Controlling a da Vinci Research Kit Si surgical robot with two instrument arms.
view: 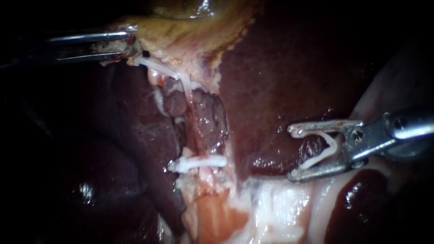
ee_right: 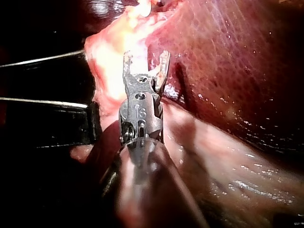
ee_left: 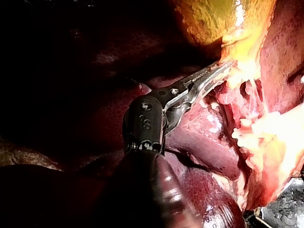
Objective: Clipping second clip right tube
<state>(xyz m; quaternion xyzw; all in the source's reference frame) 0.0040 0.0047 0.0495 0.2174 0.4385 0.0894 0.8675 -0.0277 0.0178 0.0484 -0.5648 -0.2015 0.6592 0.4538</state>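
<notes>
The right instrument [view: 291, 152] hovers over the liver [view: 280, 68], its jaws spread wide yet both bearing on an open white clip [view: 333, 145] seated between them. The tube [view: 193, 129] lies well apart from those jaws, off beyond their tips, running pale and thin down the raw bed beside the liver. A second white clip [view: 199, 162] already sits closed across the tube's lower stretch. The left instrument [view: 129, 45] has its jaws clamped on the edge of the yellowish gallbladder [view: 181, 27], above the tube's upper end.
</notes>
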